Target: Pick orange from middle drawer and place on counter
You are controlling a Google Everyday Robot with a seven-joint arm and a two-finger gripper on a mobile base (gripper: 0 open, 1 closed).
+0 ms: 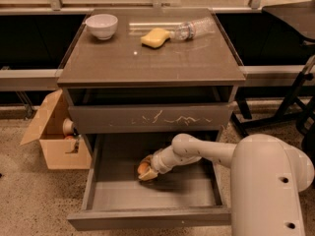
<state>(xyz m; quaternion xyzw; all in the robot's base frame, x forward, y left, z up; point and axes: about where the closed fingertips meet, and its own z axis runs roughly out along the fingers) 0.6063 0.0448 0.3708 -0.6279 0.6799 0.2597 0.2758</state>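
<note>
The orange lies on the floor of the open middle drawer, left of its centre. My gripper reaches down into the drawer from the right and sits right at the orange, partly covering it. My white arm fills the lower right of the camera view. The counter is the glossy grey-brown top of the cabinet, above the drawers.
On the counter stand a white bowl, a yellow sponge and a lying plastic bottle. The scratched drawer front overhangs the open drawer. An open cardboard box sits on the floor at left. Black frame legs stand at right.
</note>
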